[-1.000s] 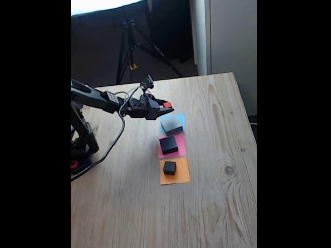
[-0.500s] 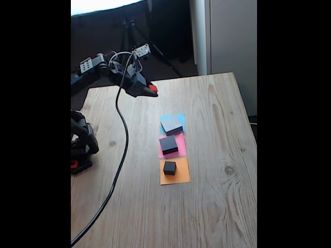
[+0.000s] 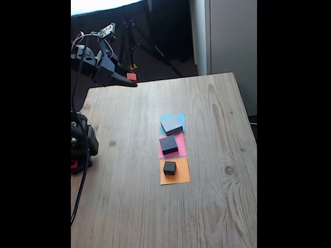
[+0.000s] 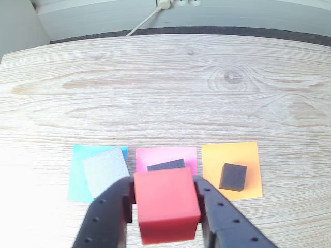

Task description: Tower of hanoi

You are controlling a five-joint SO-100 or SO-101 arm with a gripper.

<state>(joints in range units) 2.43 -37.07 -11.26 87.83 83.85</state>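
Above the table (image 3: 207,206), the tool (image 4: 165,206) grips the red cube (image 4: 166,206).

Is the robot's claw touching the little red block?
Touching. In the wrist view the end effector has the red cube squeezed between its two fingers, with no gap on either side.
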